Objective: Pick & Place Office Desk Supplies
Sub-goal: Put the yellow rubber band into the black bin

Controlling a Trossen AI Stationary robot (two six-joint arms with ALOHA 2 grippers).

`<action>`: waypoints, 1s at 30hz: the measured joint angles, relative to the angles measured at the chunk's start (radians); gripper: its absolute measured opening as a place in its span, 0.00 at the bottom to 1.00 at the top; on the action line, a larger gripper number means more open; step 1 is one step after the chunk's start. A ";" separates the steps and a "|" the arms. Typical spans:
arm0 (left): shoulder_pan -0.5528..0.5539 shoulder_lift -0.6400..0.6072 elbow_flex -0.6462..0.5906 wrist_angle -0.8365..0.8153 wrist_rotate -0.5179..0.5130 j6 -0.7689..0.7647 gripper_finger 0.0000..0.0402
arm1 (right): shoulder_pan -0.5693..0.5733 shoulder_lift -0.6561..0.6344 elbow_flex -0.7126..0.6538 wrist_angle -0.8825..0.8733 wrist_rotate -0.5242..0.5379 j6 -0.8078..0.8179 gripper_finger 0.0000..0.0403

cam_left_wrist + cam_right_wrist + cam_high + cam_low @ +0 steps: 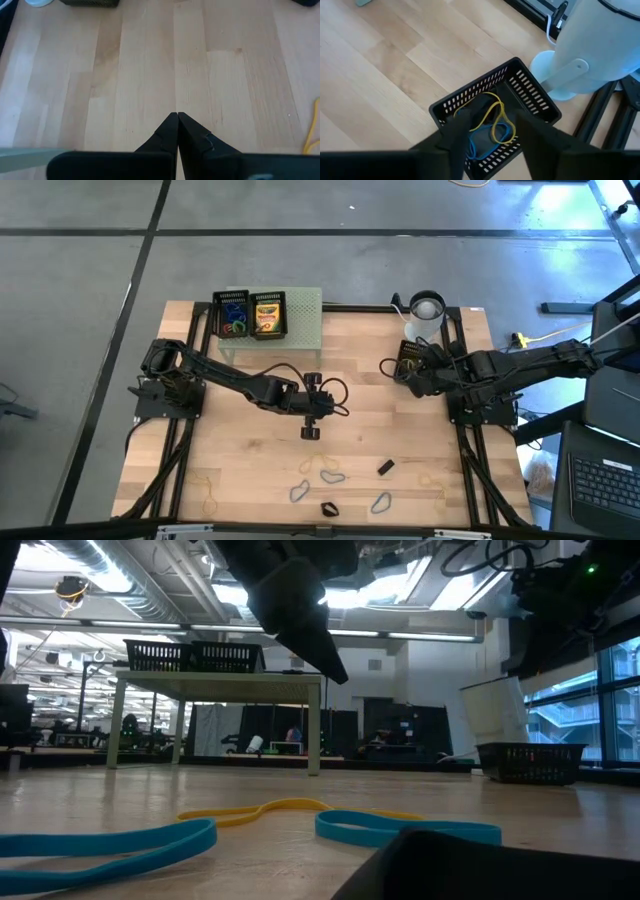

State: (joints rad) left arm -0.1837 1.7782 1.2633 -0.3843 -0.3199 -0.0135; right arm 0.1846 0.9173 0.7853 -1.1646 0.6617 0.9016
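Right claw (492, 132) open over black basket (530, 95) — table edge, left claw (177, 125) shut mid-table

crayon box (266, 315): on stand | loops (331, 477), clips (386, 467): front tabletop

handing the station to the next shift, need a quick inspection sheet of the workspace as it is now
surface: wooden table, bare in the middle.
job's things: two baskets on the green stand, one with coloured loops, one with a crayon box; small black basket at the right holds yellow and blue bands; loose blue bands, black clips and tan bands lie along the near edge.
clutter: white lamp beside the small black basket.
grippers: left gripper shut, empty, above mid table; right gripper open over the small black basket.
cables: a black lead loops at the left arm's wrist.
surroundings: concrete floor, a laptop at the right.
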 joint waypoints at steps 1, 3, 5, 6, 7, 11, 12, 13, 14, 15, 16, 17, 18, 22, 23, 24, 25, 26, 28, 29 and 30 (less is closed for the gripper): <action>0.000 0.000 0.000 0.000 0.000 0.000 0.01 | 0.000 0.000 0.000 -0.001 0.000 0.000 0.42; 0.000 0.000 0.000 0.001 0.000 0.000 0.01 | 0.000 0.000 0.000 -0.004 0.000 0.000 0.47; 0.000 0.000 0.000 0.017 0.000 0.000 0.01 | 0.000 0.000 0.000 -0.004 0.000 0.000 0.51; 0.000 0.000 0.000 0.028 0.000 -0.001 0.01 | 0.000 0.000 0.000 -0.004 0.000 0.000 0.52; 0.000 0.000 0.000 0.036 0.000 -0.006 0.01 | 0.000 0.000 0.000 -0.004 0.000 0.000 0.53; -0.001 0.000 0.000 0.038 0.000 -0.001 0.03 | 0.000 0.000 0.000 -0.004 0.001 0.000 0.56; -0.005 0.000 0.000 0.038 0.000 0.015 0.05 | 0.000 0.000 0.000 -0.004 0.002 0.000 0.57; -0.008 0.000 0.000 0.038 -0.001 0.035 0.07 | 0.000 0.000 0.000 -0.004 0.003 -0.001 0.57; -0.012 0.000 0.000 0.038 -0.001 0.056 0.08 | 0.000 0.000 0.000 -0.004 0.003 -0.001 0.57; -0.016 0.000 0.000 0.038 0.000 0.074 0.11 | 0.000 0.000 0.000 -0.004 0.003 -0.001 0.57; -0.019 0.000 0.000 0.038 -0.001 0.086 0.13 | 0.000 0.000 0.000 -0.004 0.003 -0.003 0.57; -0.022 0.000 0.000 0.038 0.001 0.095 0.16 | 0.000 0.000 0.000 -0.004 0.003 -0.008 0.57; -0.026 0.000 0.000 0.038 0.000 0.096 0.18 | 0.000 0.000 0.000 -0.004 0.003 -0.016 0.57; -0.033 0.000 0.000 0.038 0.000 0.063 0.28 | 0.000 0.000 0.000 -0.003 -0.019 -0.023 0.57; -0.033 0.000 0.000 0.037 0.001 0.040 0.30 | 0.000 0.000 0.000 -0.003 -0.036 -0.023 0.57; -0.033 0.000 0.000 0.034 0.008 0.000 0.32 | 0.000 0.000 0.000 -0.003 -0.055 -0.023 0.57; -0.033 0.000 0.000 0.025 0.025 -0.048 0.33 | 0.000 0.000 0.000 -0.003 -0.074 -0.022 0.56; -0.032 0.000 0.000 0.011 0.058 -0.093 0.35 | 0.000 0.000 0.000 -0.003 -0.091 -0.020 0.56; -0.032 0.000 0.000 -0.028 0.154 -0.163 0.37 | 0.000 0.000 0.000 -0.003 -0.114 -0.019 0.56; -0.035 0.000 0.000 -0.050 0.206 -0.188 0.37 | 0.000 0.000 0.000 -0.003 -0.119 -0.019 0.55; -0.041 0.000 0.000 -0.076 0.255 -0.210 0.38 | 0.000 0.000 0.000 -0.002 -0.121 -0.019 0.55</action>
State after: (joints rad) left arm -0.2242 1.7782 1.2633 -0.4607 -0.0647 -0.2236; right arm 0.1848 0.9176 0.7853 -1.1671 0.5404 0.8829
